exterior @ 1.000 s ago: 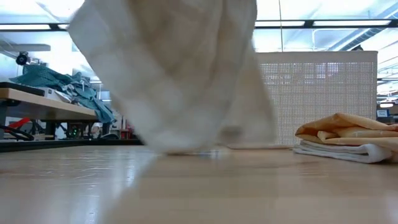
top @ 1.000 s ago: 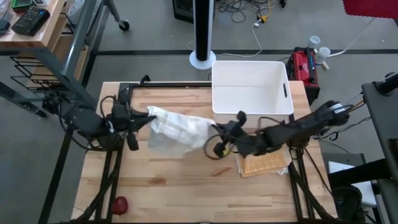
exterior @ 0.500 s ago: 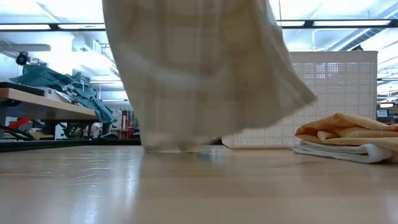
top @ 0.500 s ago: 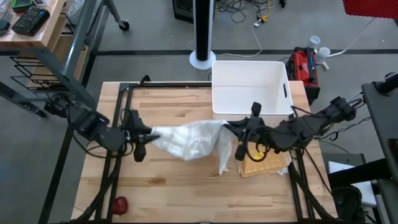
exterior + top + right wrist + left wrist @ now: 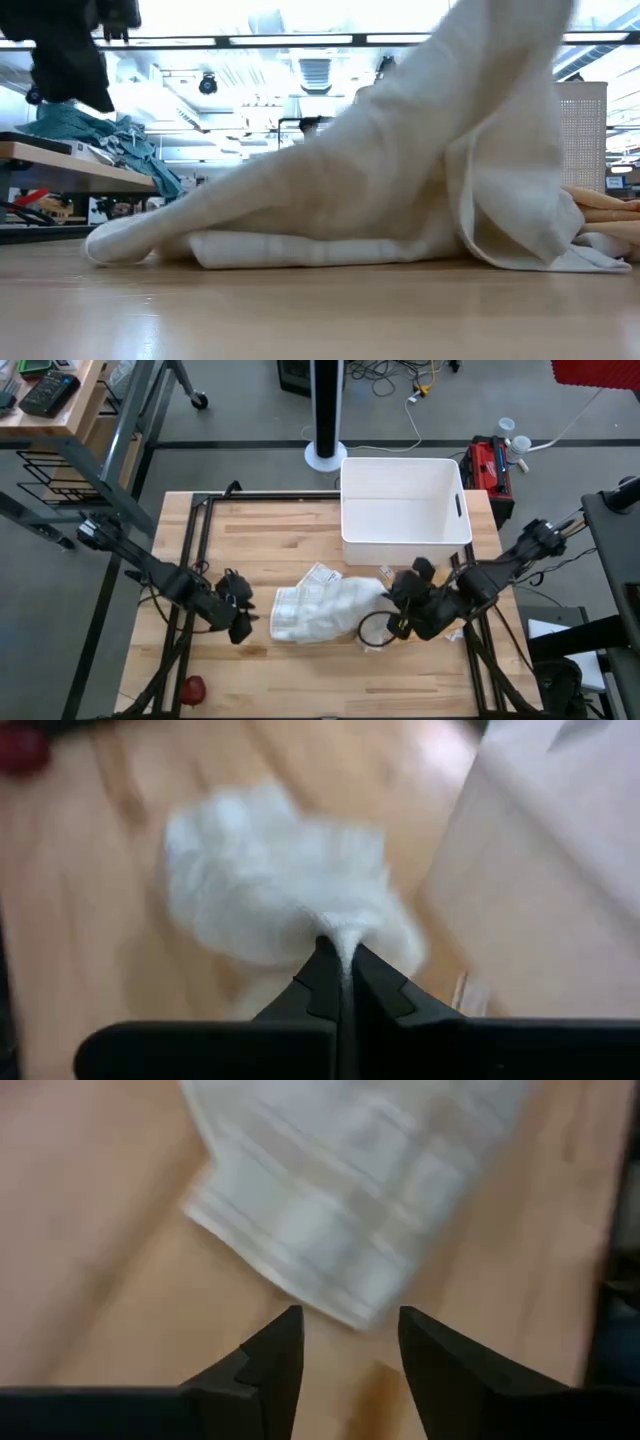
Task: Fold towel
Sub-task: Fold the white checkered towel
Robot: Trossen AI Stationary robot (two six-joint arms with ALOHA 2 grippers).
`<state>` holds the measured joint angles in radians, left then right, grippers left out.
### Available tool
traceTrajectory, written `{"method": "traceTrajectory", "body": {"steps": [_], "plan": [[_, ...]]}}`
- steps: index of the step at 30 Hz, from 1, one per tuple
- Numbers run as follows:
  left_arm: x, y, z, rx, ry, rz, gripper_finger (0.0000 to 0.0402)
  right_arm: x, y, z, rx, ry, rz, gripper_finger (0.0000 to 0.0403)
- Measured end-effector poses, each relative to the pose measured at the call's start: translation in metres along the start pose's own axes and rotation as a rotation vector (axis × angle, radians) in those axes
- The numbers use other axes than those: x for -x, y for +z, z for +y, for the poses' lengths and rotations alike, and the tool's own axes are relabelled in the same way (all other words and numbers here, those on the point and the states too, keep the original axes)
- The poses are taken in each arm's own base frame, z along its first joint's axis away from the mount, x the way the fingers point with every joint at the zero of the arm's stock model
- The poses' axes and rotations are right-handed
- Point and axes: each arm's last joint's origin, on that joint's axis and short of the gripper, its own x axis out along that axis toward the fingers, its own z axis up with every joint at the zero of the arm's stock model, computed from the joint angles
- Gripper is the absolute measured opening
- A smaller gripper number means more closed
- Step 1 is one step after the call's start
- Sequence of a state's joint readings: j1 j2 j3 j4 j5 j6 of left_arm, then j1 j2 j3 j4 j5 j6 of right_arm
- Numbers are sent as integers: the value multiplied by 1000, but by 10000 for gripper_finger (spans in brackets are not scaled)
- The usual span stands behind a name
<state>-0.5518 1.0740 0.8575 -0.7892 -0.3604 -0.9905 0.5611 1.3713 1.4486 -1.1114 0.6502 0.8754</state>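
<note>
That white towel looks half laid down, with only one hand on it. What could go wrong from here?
1. The right hand pinches one end of the towel and holds it up; lowered carelessly, that end may bunch instead of lying flat.
2. The left hand is open beside the towel's other end; that free end could slide if the right hand pulls.
3. Folded cloths lie close behind the raised end and might get dragged.

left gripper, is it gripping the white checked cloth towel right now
No, in the left wrist view the left gripper has its fingers spread with bare wood between them, just short of the white checked cloth towel.
</note>
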Motion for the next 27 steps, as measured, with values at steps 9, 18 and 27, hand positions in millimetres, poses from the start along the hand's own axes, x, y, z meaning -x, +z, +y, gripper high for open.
{"method": "traceTrajectory", "body": {"steps": [9, 18, 27], "plan": [[-47, -23, 9, 156, -142, -151, 158, -13, -21, 21, 28, 144, 299, 0], [-66, -44, 32, 407, -21, -108, 158, -18, -22, 23, 42, 132, 306, 0], [-91, -54, 34, 446, -22, -119, 158, -18, -22, 23, 40, 134, 304, 0]]}}
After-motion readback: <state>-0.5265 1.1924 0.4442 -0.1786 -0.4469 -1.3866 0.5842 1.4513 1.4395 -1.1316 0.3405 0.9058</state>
